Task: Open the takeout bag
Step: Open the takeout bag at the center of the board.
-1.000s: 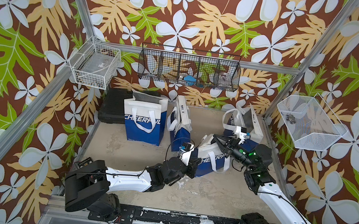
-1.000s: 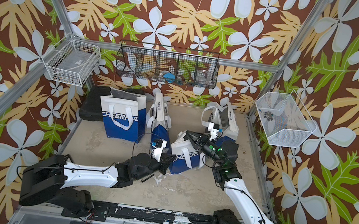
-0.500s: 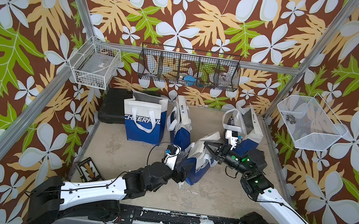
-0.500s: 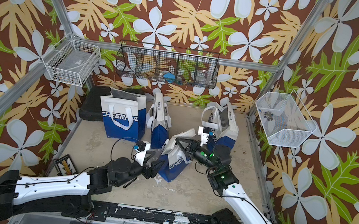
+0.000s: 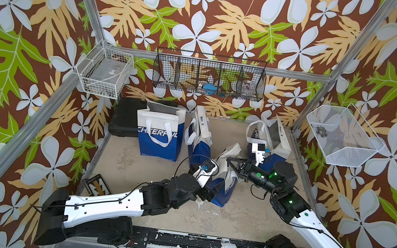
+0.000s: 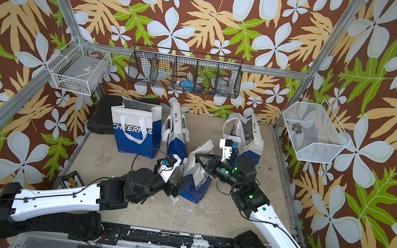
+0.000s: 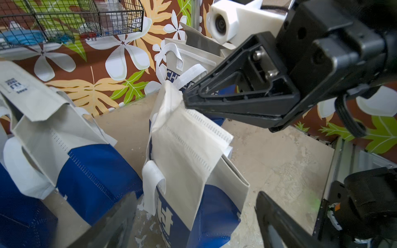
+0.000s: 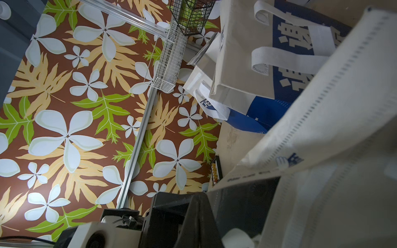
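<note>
The left end effector (image 7: 196, 193) has just released, its jaws now apart, facing the white-and-blue fabric takeout bag (image 7: 189, 163) standing near the middle of the tabletop (image 5: 244, 222). The right end effector (image 7: 185, 100) stays clamped on the bag's top rim; the mouth probably still needs spreading.

The back edge of the tabletop (image 5: 244, 222) is blocked by a black case (image 5: 125, 117) in the back left corner, a large bag (image 5: 158, 135), a narrow bag (image 5: 199, 135) and an open bag (image 5: 277, 140). The centre is taken by the takeout bag (image 5: 225, 185). Bare room is left along the front and left edges, where only a small bead frame (image 5: 97, 187) lies near the front left corner.
</note>
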You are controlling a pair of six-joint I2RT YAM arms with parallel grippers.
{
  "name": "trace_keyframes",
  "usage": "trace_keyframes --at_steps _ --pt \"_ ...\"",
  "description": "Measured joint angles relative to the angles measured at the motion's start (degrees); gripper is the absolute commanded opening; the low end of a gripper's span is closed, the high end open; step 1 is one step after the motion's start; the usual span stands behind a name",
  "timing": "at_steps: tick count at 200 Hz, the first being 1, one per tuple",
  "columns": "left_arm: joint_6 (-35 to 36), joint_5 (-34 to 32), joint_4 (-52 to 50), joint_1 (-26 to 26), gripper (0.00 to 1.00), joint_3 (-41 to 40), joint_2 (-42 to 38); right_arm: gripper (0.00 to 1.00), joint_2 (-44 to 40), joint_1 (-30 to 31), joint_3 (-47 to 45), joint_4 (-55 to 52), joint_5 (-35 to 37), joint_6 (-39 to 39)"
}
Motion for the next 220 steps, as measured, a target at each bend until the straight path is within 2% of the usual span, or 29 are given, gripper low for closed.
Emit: trace_keyframes --at_steps 56,90,111,121,130,135,138,154,163,171,187,220 --pt "4.70 -8.63 0.66 -0.24 0.74 7.61 7.74 0.00 -1.46 0.46 1.97 -6.47 2.25 -4.17" --pt "7.85 -12.96 2.69 -0.35 0.56 9.53 10.29 0.00 -2.51 1.33 1.97 -8.41 3.65 -5.66" --pt "9.31 -14.05 2.97 -0.35 0.36 10.14 11.76 0.00 -2.69 2.38 2.05 -9.20 5.35 -6.25" --pt "10.21 -14.29 3.17 -0.35 0.20 10.36 12.33 0.00 -2.75 2.86 2.14 -9.49 5.95 -6.67" --pt "10.71 -14.45 3.56 -0.35 0.01 10.45 12.59 0.00 -2.86 3.13 2.45 -10.08 6.01 -6.75" --pt "10.86 -14.47 3.76 -0.35 0.00 10.58 12.68 0.00 -2.93 3.17 2.78 -10.69 6.12 -7.10" --pt "11.08 -14.56 3.89 -0.35 0.00 10.62 12.72 0.04 -2.97 3.23 3.13 -11.15 6.40 -7.45" --pt "12.04 -14.62 4.00 -0.35 0.00 11.08 12.87 0.43 -3.02 3.37 7.10 -16.74 10.19 -11.26" --pt "11.78 -14.60 3.93 -0.35 0.00 11.21 12.81 0.54 -3.04 3.32 10.36 -20.17 13.99 -14.43" --pt "11.15 -14.56 3.67 -0.35 0.00 11.28 12.57 0.57 -3.21 3.17 12.46 -22.32 17.40 -17.31" --pt "9.35 -14.14 2.58 -0.33 0.00 11.06 11.52 0.58 -3.72 3.15 13.99 -26.21 22.80 -22.86" --pt "3.61 -11.82 1.68 -0.33 0.00 10.58 10.01 0.61 -4.94 5.75 10.71 -31.93 24.94 -26.43"
